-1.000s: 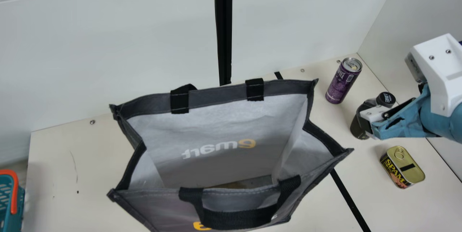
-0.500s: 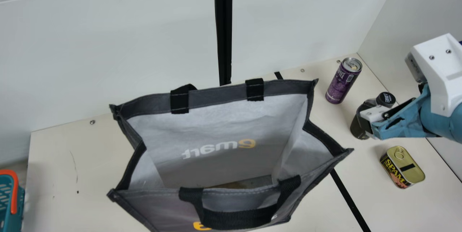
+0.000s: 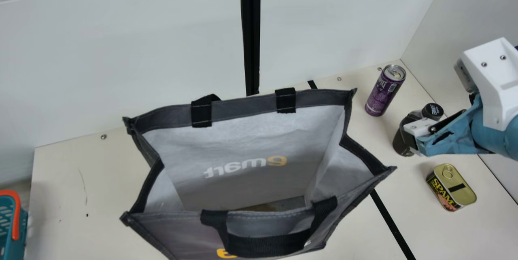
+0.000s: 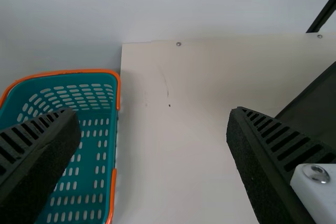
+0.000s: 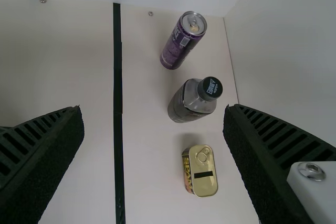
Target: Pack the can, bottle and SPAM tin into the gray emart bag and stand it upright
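Observation:
My right gripper [image 3: 410, 136] is over the right side of the table in the main view, in front of the dark bottle [image 3: 400, 140]. In the right wrist view that gripper [image 5: 153, 161] is open and empty; beyond its fingers stand the purple can [image 5: 181, 43], the black-capped bottle [image 5: 191, 100] and the SPAM tin [image 5: 203, 174]. The can [image 3: 384, 90] is behind the bottle and the SPAM tin [image 3: 451, 187] in front. The gray emart bag [image 3: 243, 110] stands upright with its mouth spread. My left gripper [image 4: 152, 166] is open, nothing between its fingers.
A teal basket [image 4: 107, 145] with an orange rim lies left of the table [image 4: 157, 145]. In the main view the basket [image 3: 22, 231] shows at the lower left edge. White walls [image 3: 121, 49] rise behind the table and at its right. The bag takes up the middle.

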`<action>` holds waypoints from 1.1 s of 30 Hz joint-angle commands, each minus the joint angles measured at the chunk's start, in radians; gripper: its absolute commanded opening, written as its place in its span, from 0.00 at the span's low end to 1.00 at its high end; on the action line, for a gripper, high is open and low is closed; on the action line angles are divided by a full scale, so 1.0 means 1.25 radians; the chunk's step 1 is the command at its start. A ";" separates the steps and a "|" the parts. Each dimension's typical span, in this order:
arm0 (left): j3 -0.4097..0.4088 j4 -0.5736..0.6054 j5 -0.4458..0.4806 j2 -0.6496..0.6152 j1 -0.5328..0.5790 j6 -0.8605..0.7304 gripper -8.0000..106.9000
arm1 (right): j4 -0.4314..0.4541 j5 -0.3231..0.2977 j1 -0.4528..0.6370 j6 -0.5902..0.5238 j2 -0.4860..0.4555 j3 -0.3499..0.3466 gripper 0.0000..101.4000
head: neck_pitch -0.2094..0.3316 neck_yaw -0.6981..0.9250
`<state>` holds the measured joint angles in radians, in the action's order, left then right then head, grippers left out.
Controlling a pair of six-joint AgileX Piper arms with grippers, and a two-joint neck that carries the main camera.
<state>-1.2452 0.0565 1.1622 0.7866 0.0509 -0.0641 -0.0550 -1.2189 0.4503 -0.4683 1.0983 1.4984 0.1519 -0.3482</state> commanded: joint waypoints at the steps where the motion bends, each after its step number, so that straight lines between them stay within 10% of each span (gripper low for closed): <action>1: -0.011 0.000 0.001 0.004 0.005 -0.002 0.85 | 0.000 0.000 0.000 0.000 0.000 0.000 0.94 | 0.018 -0.001; 33: -0.239 -0.224 -0.009 0.184 0.346 0.173 0.85 | 0.000 0.000 0.000 0.000 0.000 0.000 0.94 | 0.018 -0.001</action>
<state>-1.5342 -0.2060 1.1515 1.0072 0.4494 0.1420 -0.0550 -1.2189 0.4503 -0.4683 1.0983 1.4984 0.1519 -0.3482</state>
